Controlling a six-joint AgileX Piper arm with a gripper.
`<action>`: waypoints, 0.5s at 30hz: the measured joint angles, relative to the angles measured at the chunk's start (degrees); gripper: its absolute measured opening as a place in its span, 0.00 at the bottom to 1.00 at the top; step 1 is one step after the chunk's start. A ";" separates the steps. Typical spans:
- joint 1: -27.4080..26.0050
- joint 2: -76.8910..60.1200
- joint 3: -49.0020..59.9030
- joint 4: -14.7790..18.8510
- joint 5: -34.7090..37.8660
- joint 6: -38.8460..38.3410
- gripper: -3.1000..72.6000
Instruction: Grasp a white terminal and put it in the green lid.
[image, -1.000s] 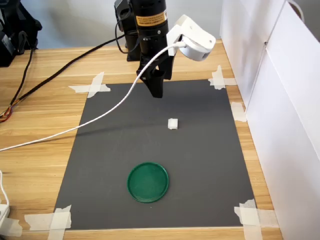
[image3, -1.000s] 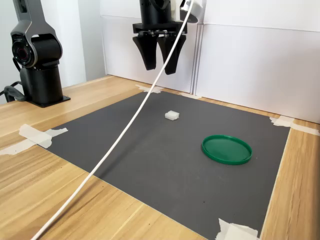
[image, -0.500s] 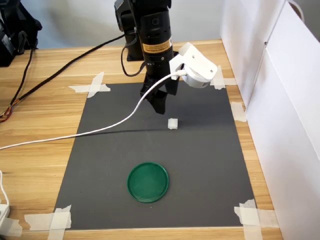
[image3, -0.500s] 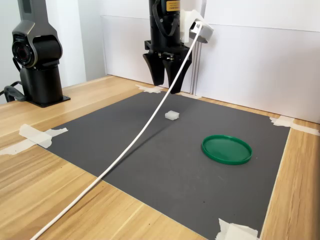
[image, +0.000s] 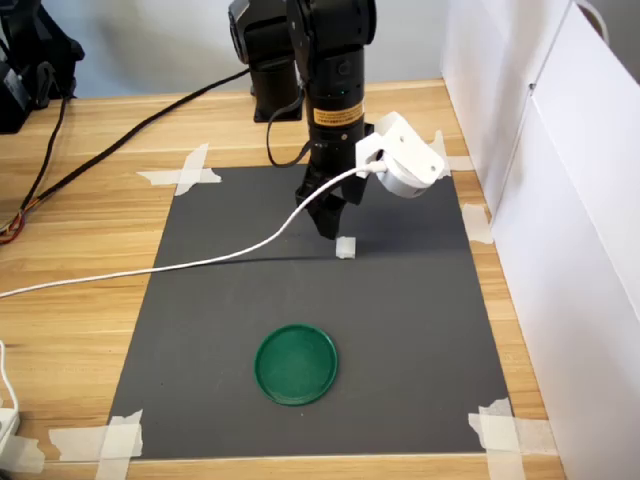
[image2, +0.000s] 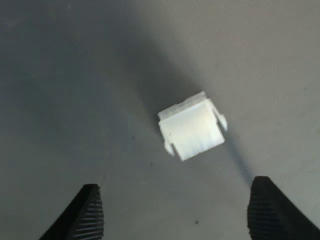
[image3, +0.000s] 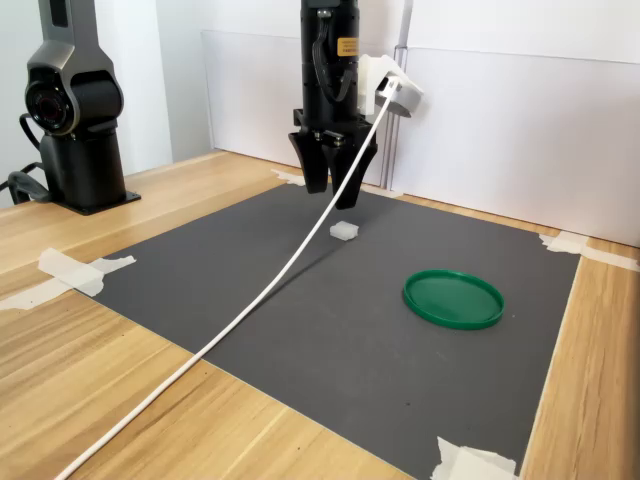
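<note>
Gripper (image2: 175, 212) hangs with its jaws apart just above the white terminal (image2: 191, 126), which lies loose on the dark mat (image: 420, 300) and is not yet between the fingertips (image2: 90, 212). In the wrist view the block sits ahead of the line joining the two tips and closer to one than the other, its longer side skewed to that line. In the first exterior view the gripper (image: 328, 226) points down immediately beside the terminal (image: 345, 247), toward the arm's base. The green lid (image: 296, 364) lies well apart, on the mat's camera-side half, and is empty. Against a second ago, the arm has come down and forward from high over the mat's far edge; terminal and lid have not moved. I judge a short advance and slight twist remain before closing.
</note>
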 joint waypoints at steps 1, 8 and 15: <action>0.00 0.00 -0.01 -0.05 -0.48 -0.70 0.95; 0.00 0.55 -0.01 -0.05 -1.52 -9.48 0.93; -0.61 3.11 -0.98 -0.10 -1.41 -14.77 0.93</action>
